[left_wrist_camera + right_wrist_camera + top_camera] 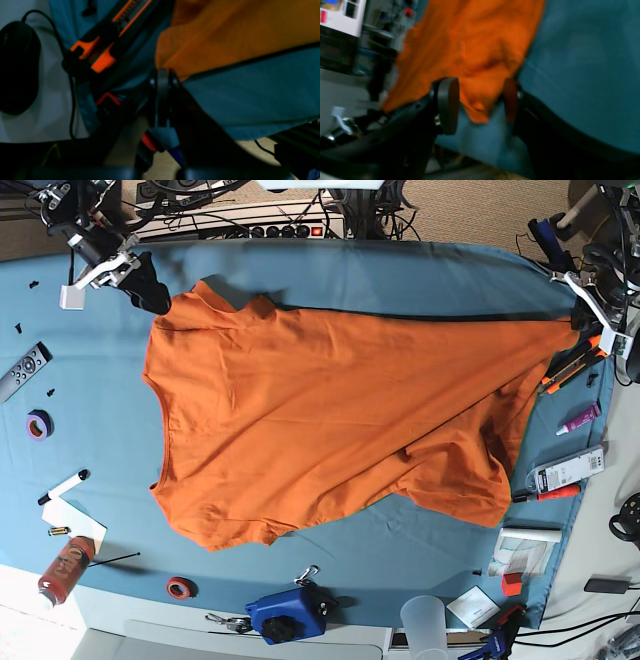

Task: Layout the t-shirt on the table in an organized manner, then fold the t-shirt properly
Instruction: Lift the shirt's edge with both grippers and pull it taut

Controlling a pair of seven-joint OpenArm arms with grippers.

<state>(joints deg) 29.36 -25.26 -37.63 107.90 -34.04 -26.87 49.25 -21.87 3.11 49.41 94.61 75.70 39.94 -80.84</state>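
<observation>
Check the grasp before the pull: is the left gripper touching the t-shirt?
Touching: left wrist view shows the left gripper shut on the t-shirt corner.

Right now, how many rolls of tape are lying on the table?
2: a purple roll of tape near the left edge, and a red roll of tape near the bottom edge. The t-shirt may hide others.

No text, brand, number or sign can be read in any view. The red can point(66, 568) at the table's point(420, 270) edge carries print, and so does the white package point(567, 470) near the opposite end (both too small to make out). The white panel point(342, 15) in the right wrist view shows coloured patches, blurred beyond reading.
</observation>
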